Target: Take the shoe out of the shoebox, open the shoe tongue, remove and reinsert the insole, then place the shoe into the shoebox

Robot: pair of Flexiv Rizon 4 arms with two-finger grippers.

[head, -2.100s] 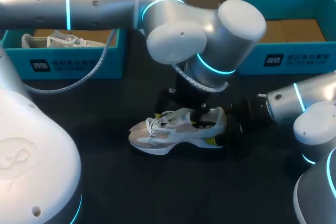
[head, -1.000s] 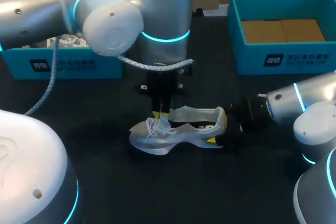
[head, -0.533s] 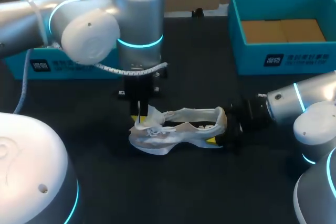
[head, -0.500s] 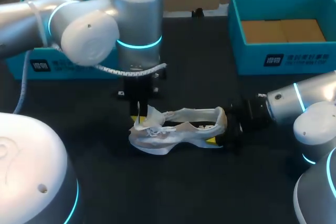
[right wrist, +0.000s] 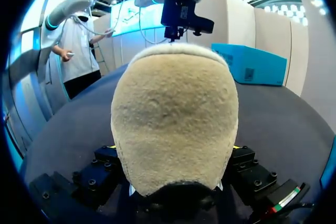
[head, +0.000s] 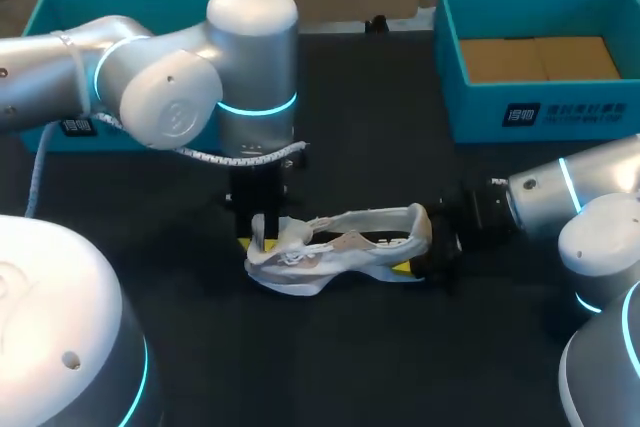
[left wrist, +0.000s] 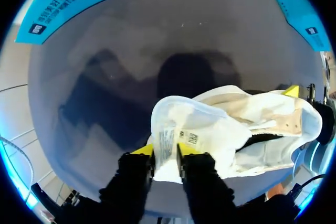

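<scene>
Head view: the shoe (head: pixel 340 247) sits mid-desk (head: pixel 350 367), toe toward the left edge, well apart from the shoebox (head: pixel 540 119) at the far right corner. Left wrist view: the left gripper (left wrist: pixel 165 150) is clenched on the tongue (left wrist: pixel 176 124), which is lifted off the opening. Right wrist view: the right gripper (right wrist: pixel 172 148) clamps the heel (right wrist: pixel 173 114), bracing the shoe. Tongue-opening looks underway; next, the insole needs a grasp inside.
</scene>
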